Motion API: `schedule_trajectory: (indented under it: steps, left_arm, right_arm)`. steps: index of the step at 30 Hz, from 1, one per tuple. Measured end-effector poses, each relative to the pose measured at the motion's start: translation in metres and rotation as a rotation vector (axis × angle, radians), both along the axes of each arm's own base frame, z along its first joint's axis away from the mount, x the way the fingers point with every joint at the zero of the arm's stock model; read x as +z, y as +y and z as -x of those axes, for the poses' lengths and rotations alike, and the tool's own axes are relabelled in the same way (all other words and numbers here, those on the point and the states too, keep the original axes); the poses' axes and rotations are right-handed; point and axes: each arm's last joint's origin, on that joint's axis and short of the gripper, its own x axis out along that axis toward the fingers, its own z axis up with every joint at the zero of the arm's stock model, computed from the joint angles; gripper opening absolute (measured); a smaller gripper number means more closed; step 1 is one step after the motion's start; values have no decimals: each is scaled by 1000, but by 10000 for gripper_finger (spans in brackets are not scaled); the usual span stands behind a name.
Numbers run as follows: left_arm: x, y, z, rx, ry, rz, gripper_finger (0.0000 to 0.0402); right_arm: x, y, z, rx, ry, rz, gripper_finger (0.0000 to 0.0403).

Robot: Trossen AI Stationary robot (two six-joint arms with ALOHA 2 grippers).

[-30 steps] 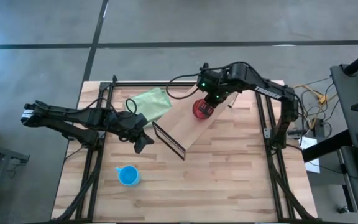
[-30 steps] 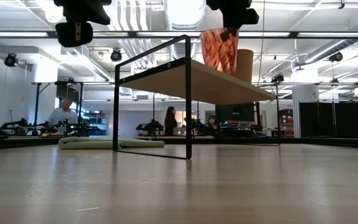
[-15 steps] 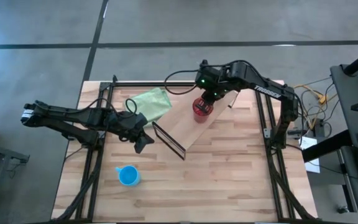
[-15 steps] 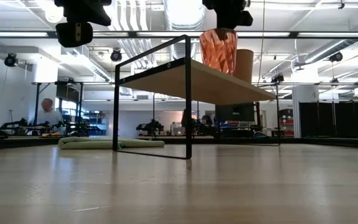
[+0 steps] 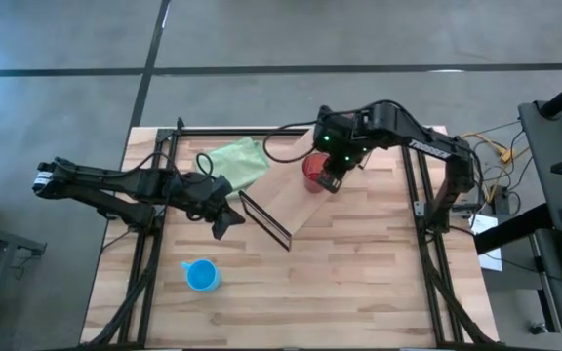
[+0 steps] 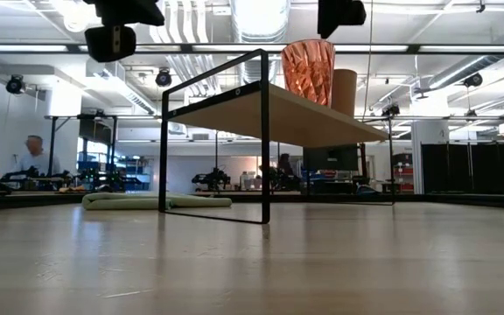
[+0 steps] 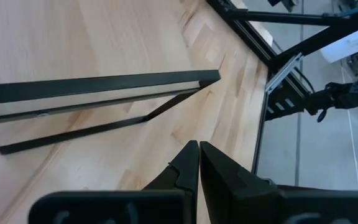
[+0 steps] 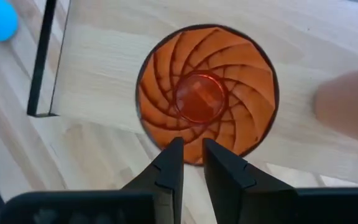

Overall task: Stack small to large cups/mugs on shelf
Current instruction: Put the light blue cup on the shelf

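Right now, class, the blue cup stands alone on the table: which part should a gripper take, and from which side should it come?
Probably the rim of the blue cup, taken from straight above. It stands upright with its mouth open upward and bare table all round, so nothing blocks a descent. One finger could go inside the wall and one outside, away from the small handle. The left gripper is the nearer one.

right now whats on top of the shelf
On the shelf stand the red tumbler and, close behind it, the orange-brown cup, partly covered by the tumbler in the low view. The right pincer is above the tumbler, not holding it.
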Motion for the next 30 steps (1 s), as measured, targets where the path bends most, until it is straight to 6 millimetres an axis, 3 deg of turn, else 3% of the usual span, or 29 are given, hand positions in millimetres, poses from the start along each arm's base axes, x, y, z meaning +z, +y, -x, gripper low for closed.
schedule_trajectory:
  steps: [7,12,15,19,23,30]
  left_arm:
    - [4,-8,1,-67,-18,51,0]
    - [3,-22,4,-90,12,137,0]
    - [3,-31,6,-101,32,189,0]
    - [-1,-42,10,-107,78,246,0]
    - [-10,-49,17,-68,207,297,0]
    - [-25,-65,19,-8,376,360,0]
  right_arm:
    - [18,38,16,25,-72,-129,54]
    - [26,82,27,71,-88,-158,54]
    - [24,112,32,100,-87,-81,54]
    - [14,146,39,63,-92,59,54]
    - [-1,169,44,-16,-82,89,54]
    - [-38,183,46,-102,11,142,54]
